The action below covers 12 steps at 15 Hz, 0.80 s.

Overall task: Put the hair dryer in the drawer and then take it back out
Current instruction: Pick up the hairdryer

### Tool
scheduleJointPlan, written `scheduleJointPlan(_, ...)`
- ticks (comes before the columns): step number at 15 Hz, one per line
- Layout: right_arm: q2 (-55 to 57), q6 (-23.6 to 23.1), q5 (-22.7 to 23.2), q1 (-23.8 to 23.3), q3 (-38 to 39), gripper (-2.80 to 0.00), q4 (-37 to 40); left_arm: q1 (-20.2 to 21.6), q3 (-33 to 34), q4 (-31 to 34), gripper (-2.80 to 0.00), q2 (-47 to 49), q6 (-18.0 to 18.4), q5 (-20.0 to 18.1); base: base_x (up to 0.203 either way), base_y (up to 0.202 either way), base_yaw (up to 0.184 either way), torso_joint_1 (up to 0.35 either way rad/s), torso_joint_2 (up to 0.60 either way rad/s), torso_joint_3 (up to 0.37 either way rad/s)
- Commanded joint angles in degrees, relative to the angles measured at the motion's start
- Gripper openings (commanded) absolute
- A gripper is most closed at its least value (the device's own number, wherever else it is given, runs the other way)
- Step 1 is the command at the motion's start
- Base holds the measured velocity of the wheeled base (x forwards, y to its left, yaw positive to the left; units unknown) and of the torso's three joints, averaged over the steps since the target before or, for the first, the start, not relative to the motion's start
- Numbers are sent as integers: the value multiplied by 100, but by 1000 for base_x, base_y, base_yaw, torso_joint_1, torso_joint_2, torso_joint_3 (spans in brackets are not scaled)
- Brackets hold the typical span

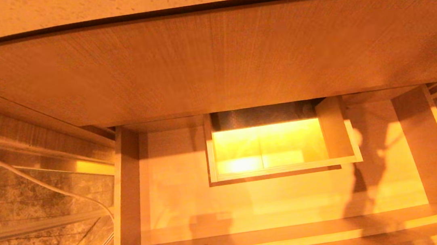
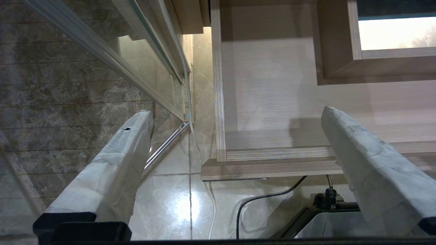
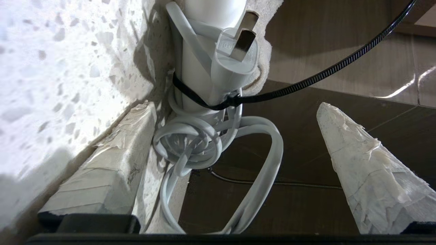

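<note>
The drawer point(image 1: 178, 208) stands pulled out and holds nothing; its boxed notch point(image 1: 337, 130) sits at mid-back. Neither gripper shows in the head view. In the right wrist view the hair dryer's white body point(image 3: 196, 81) lies at the edge of a speckled countertop point(image 3: 51, 68), with its plug point(image 3: 235, 54) and coiled cord point(image 3: 190, 143) strapped on by a black tie. Its grille end is out of view. My right gripper point(image 3: 235, 109) is open around the cord loops, one finger against the counter edge. My left gripper point(image 2: 235, 111) hangs open over the drawer's point(image 2: 272, 85) front left corner.
A wood-grain front panel point(image 1: 211, 58) overhangs the drawer's back. Left of the drawer run a glass panel with metal rails point(image 1: 25, 175) and a white cable point(image 1: 46, 185). A long black strap point(image 3: 323, 75) trails from the dryer. The robot's base and a black cable point(image 2: 272, 197) lie below.
</note>
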Motion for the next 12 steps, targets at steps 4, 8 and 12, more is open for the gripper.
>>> scheduleJointPlan(4, -439, 180, -21, -3, -70, 0, 145, 0, 0, 0, 0, 0, 0, 0, 0, 0, 0, 0, 0, 0)
scheduleJointPlan(8, -684, 180, -796, -3, 31, 0, 202, 0, 0, 0, 0, 0, 0, 0, 0, 0, 0, 0, 0, 0)
scheduleJointPlan(12, -759, 155, -1677, -3, 267, 0, 713, 0, 0, 0, 0, 0, 0, 0, 0, 0, 0, 0, 0, 0)
